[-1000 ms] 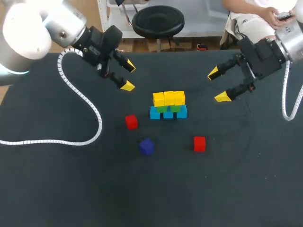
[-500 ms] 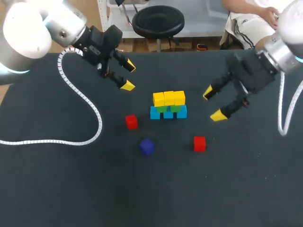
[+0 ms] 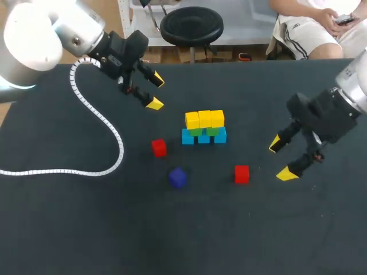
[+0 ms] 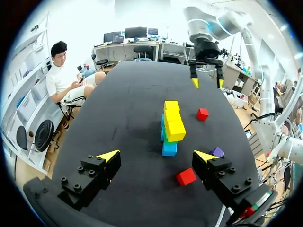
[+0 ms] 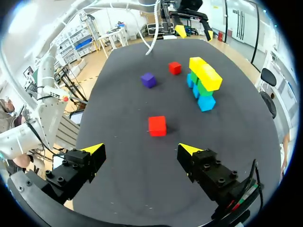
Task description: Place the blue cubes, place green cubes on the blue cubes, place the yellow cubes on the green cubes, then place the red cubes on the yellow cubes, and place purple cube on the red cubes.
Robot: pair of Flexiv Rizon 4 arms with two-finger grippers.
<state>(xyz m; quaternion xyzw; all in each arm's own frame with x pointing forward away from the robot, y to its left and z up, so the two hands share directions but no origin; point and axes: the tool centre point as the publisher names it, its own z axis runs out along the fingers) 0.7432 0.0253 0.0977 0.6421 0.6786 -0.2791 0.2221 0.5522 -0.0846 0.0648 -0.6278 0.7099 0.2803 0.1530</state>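
The right tool (image 3: 281, 159) is open and holds nothing. A red cube (image 3: 241, 173) sits on the bench (image 3: 86, 229) just ahead of it. The cube looks small, hard and light; pinching two flat sides should work. The right arm (image 3: 354, 85) hangs low, its tool tilted toward the cube.
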